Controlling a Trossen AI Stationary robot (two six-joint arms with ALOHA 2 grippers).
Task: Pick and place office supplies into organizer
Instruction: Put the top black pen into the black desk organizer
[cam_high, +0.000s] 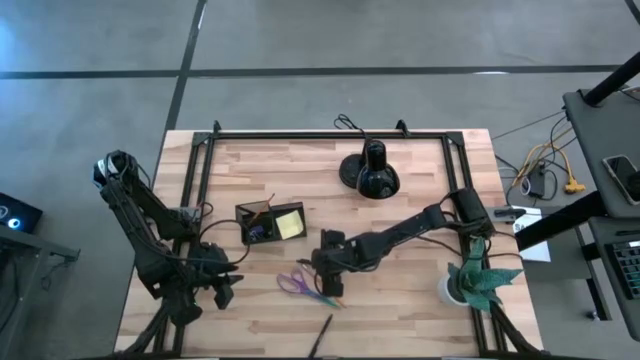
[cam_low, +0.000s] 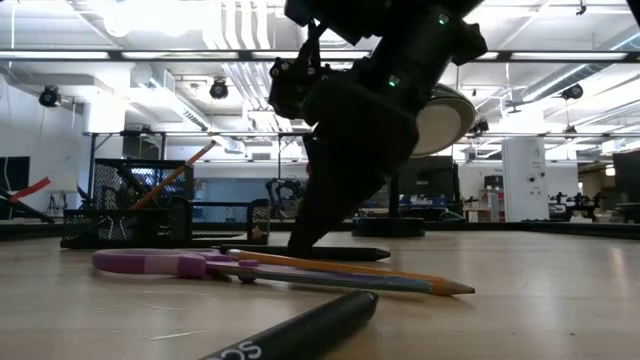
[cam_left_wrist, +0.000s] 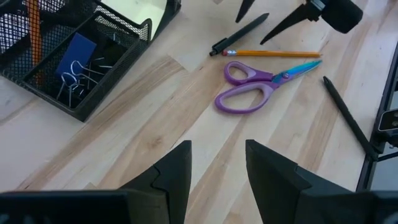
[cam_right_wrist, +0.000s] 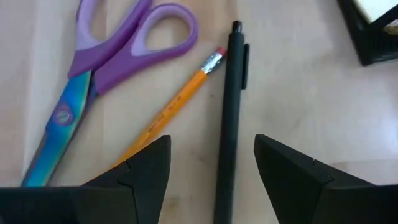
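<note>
from above, the right gripper (cam_high: 331, 281) hung low over the middle of the wooden table (cam_high: 420, 320), directly at the loose supplies, while the left gripper (cam_high: 222, 292) waited near the table's left front, well apart from them. the organizer (cam_high: 271, 222) stood to the left of the right gripper and a little farther back, with the sticky-note pad (cam_high: 290, 225) showing yellow in its right compartment. the right arm was plainly the nearer one.

at table height, the right gripper's dark fingers reached down to just above a black pen (cam_low: 340, 254), which lay flat behind the pencil (cam_low: 350, 273) and the scissors (cam_low: 160, 264). a second black pen (cam_low: 300, 332) lay nearest the camera.

the left wrist view showed the left gripper's fingers (cam_left_wrist: 177, 171) apart and holding nothing. the organizer (cam_left_wrist: 118, 53) was black wire mesh, with metal clips in one cell.

the right wrist view settled the key relation: the black pen (cam_right_wrist: 229, 124) ran lengthwise between the right gripper's fingers (cam_right_wrist: 149, 165), which stood apart on either side of the barrel, so closing would likely pinch it across its width. the pen was smooth, matte and slender. the pencil (cam_right_wrist: 174, 106), orange with a pink eraser, lay just beside it at an angle, and the scissors (cam_right_wrist: 112, 56) had glossy purple handles and iridescent blades.
</note>
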